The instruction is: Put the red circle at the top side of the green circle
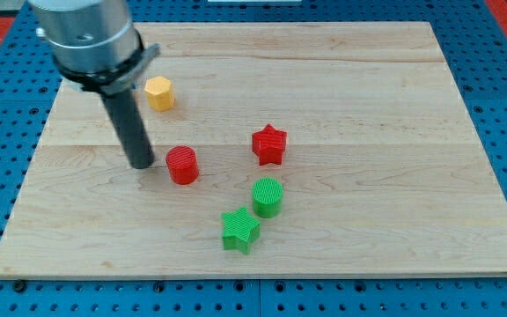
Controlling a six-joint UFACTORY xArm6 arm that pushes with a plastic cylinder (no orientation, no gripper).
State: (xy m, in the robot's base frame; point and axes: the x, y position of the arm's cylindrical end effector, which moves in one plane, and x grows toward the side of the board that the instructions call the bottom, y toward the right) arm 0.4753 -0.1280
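Note:
The red circle [182, 165] stands on the wooden board left of centre. The green circle [268, 196] stands lower and to its right, about a hundred pixels away. My tip [142, 164] rests on the board just left of the red circle, with a small gap between them. The rod rises from the tip toward the view's top left.
A red star [269, 144] stands above the green circle. A green star [239, 230] sits just below and left of the green circle, nearly touching it. A yellow hexagon [159, 92] lies above my tip. The wooden board [394, 132] rests on a blue pegboard.

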